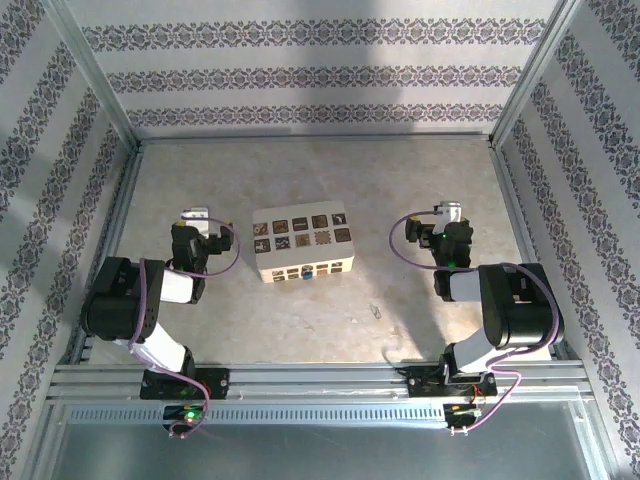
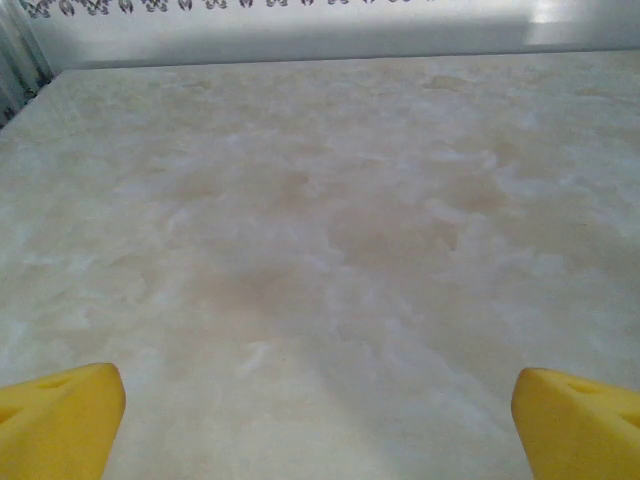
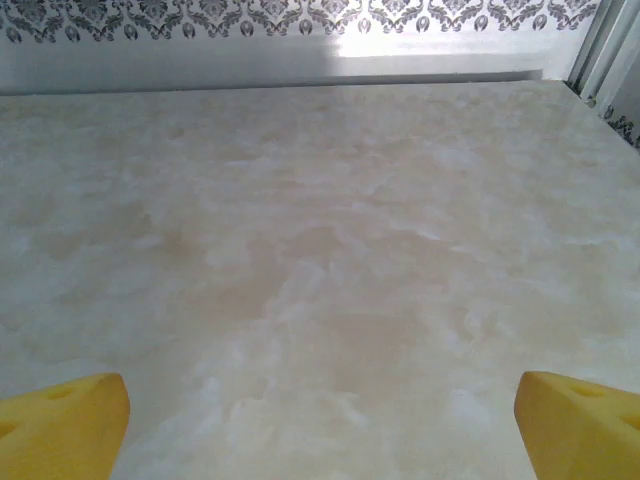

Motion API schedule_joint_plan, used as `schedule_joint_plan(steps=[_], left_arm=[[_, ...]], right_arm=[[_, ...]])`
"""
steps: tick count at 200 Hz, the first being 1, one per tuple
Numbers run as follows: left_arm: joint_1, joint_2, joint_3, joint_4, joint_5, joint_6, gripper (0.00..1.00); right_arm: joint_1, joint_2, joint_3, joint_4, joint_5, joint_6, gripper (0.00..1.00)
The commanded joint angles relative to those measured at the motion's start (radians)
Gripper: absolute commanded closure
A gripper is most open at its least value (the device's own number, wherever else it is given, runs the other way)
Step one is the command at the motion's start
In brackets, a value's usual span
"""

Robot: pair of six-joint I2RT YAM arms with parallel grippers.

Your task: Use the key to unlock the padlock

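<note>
Midway across the surface, note padlock on the cream box's near face, key lying loose toward the right arm, left tool and right tool gaping empty, presumably parked back for a clear first reach.

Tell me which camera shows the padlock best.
Top external: the padlock is a tiny blue speck on the cream box, near face. Both wrist cameras look past their yellow jaws across tabletop, aimed away from it.

Colours we see
Our left tool has yellow fingertips over a beige-marbled desk; to its right, a cream box with dark tiles and the blue padlock.
</note>
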Motion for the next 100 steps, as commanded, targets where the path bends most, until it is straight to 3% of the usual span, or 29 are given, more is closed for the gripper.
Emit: schedule_joint_plan(steps=[1, 100], left_arm=[[0.005, -0.013, 0.012, -0.017, 0.037, 0.016, 0.01], [0.005, -0.013, 0.013, -0.018, 0.012, 0.004, 0.01]], right_arm=[[0.009, -0.008, 0.012, 0.019, 0.012, -0.017, 0.02], [0.009, -0.008, 0.012, 0.018, 0.011, -0.015, 0.01]])
